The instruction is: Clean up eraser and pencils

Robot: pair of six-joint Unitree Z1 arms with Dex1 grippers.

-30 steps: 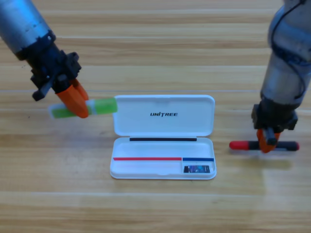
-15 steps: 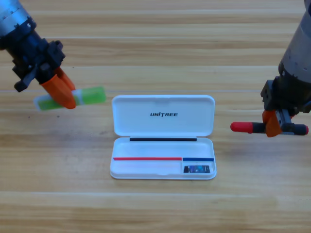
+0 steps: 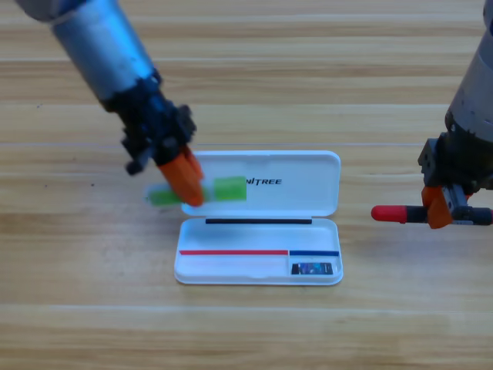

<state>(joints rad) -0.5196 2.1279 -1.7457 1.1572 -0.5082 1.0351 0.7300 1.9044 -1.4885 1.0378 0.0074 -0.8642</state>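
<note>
My left gripper is shut on the pale green pencil and holds it level over the left part of the open white case's lid. At the right, my right gripper is shut on the black pencil with the red cap, carried above the table beside the case. The small dark eraser lies in the lower right compartment of the case's tray.
The white case lies open in the middle of the wooden table, its lid folded back toward the far side. The left arm slants in from the top left; the right arm comes down at the right edge.
The left gripper has swung right with the green pencil, from left of the case to over its lid. The right gripper with the black pencil has shifted slightly right and up.
</note>
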